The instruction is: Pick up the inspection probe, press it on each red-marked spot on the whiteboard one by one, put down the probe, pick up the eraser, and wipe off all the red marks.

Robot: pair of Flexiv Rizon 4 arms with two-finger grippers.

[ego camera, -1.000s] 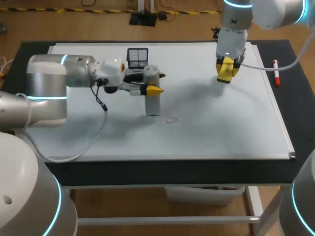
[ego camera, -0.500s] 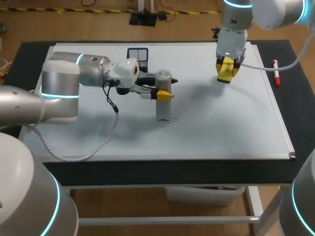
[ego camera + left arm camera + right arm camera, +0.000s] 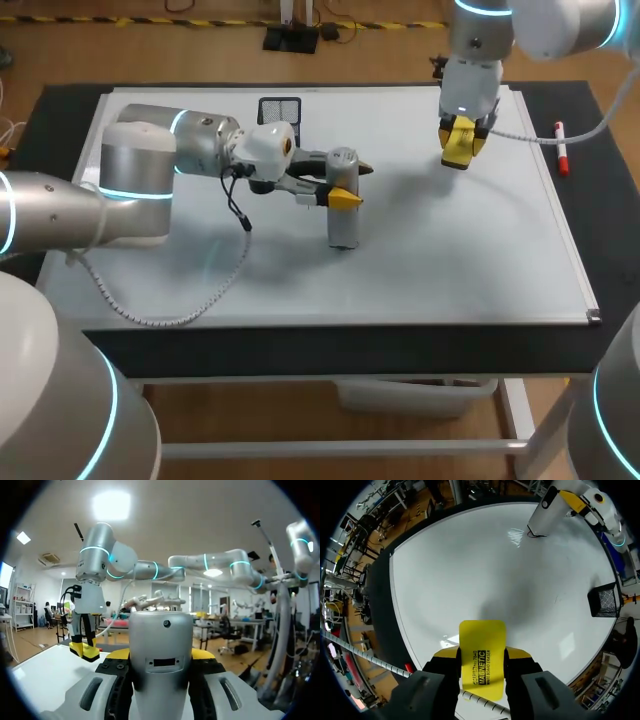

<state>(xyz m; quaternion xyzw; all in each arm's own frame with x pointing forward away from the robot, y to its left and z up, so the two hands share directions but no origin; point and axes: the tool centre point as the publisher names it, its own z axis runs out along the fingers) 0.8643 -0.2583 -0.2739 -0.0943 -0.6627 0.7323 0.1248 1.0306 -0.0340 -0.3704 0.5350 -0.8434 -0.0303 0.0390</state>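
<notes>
1. At the middle of the flat white whiteboard point(image 3: 450, 260): silver-grey cylindrical inspection probe point(image 3: 343, 220), upright, lower end on the board.
2. Pinched from two sides, near its upper end, by the yellow-tipped fingers of the left gripper point(image 3: 350, 186).
3. Above the far right part of the board: right gripper point(image 3: 460, 142), fingers pressed on both sides of a flat yellow eraser point(image 3: 481, 637).
4. On the black counter point(image 3: 600, 200), just beside the board's right edge: red marker pen point(image 3: 561, 147).
5. At the board's far edge: black mesh basket point(image 3: 280, 108).
</notes>
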